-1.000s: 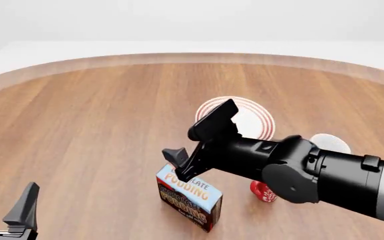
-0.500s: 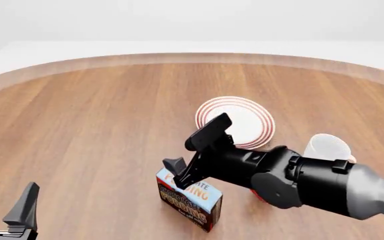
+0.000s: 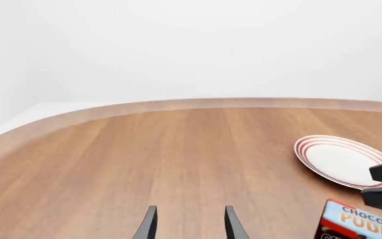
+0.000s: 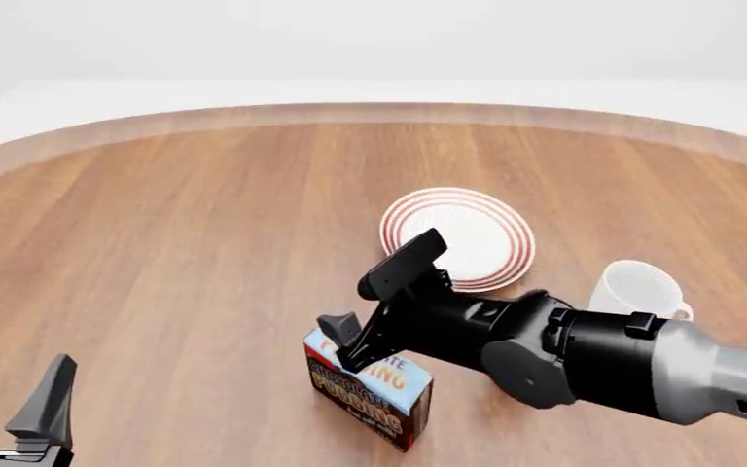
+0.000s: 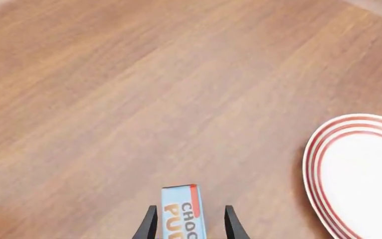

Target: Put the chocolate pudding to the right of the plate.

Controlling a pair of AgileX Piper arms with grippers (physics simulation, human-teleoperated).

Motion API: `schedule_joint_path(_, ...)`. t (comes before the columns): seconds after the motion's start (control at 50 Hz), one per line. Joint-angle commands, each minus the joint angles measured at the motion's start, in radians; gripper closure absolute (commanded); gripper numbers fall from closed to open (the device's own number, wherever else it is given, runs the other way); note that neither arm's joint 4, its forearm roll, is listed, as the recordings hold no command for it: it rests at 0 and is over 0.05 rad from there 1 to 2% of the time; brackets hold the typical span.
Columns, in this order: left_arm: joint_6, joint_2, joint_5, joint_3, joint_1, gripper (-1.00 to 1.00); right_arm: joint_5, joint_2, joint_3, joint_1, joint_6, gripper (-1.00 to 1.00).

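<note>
— Where is your right hand (image 4: 371, 299) sitting just now?

— It is reaching in from the right and hanging over the chocolate pudding (image 4: 369, 387). In the right wrist view its two fingers (image 5: 149, 224) are standing apart with the end of the carton (image 5: 183, 211) showing between them, a gap on either side. From the pictures I cannot tell whether either finger is touching the carton — the hand is spread wider than the box and is not closed on anything.

— And where is the pudding lying?

— It is resting on the wooden surface (image 4: 192, 243), near the front, blue lettered face up and turned at an angle. The plate (image 4: 459, 238) is lying farther back and a little to the right of it, apart from it. In the left wrist view the carton (image 3: 360, 224) is showing in a corner, close to the plate (image 3: 340, 160).

— What else are you seeing on the right?

— A white mug (image 4: 638, 290) is standing just behind your right arm, to the right of the plate and clear of its rim.

— And your left hand?

— Your left hand (image 4: 11, 394) is hovering low at the front left corner, well apart from the carton. Its fingers (image 3: 148, 225) are standing apart and are holding nothing.
</note>
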Motion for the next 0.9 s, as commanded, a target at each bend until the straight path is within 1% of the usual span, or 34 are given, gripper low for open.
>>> schedule_joint_path(0.02, 0.0, 0.0, 0.0, 0.0, 0.0, -1.0, -0.005, 0.016, -0.001, -0.001, 0.004, -1.0)
schedule_joint_path(0.6, 0.0, 0.0, 0.0, 0.0, 0.0, -1.0, -0.034, 0.051, 0.014, 0.004, 0.013, -1.0)
schedule_joint_path(0.9, 0.0, 0.0, 0.0, 0.0, 0.0, -1.0, -0.054, 0.095, 0.026, 0.014, 0.02, -1.0)
